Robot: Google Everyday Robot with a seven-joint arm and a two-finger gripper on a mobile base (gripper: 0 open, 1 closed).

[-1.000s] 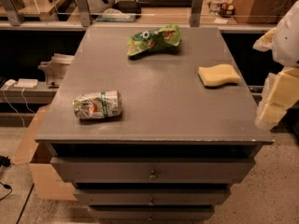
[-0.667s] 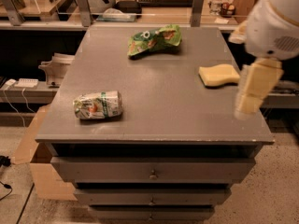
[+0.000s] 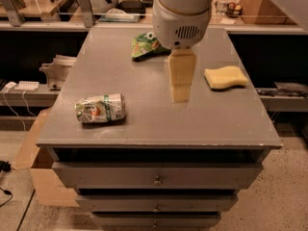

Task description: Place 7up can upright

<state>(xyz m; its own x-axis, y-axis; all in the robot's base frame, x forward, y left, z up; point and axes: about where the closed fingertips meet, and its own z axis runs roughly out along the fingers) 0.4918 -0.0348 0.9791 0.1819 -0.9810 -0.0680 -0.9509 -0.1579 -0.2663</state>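
The 7up can (image 3: 100,108), pale silvery-white with green bands and orange-red marks, lies on its side near the front left of the grey cabinet top (image 3: 144,124). It looks dented. My gripper (image 3: 181,91) hangs from the white arm over the middle of the top, to the right of the can and well apart from it. Its pale fingers point down and nothing is seen in it.
A green and orange snack bag (image 3: 146,45) lies at the back, partly behind the arm. A yellow sponge (image 3: 225,77) lies at the right. Drawers sit below the front edge. A cardboard box (image 3: 36,170) stands on the floor at left. Shelving runs behind.
The arm has swung from the right edge of the view leftward to the middle of the cabinet top. The can, bag and sponge have not moved.
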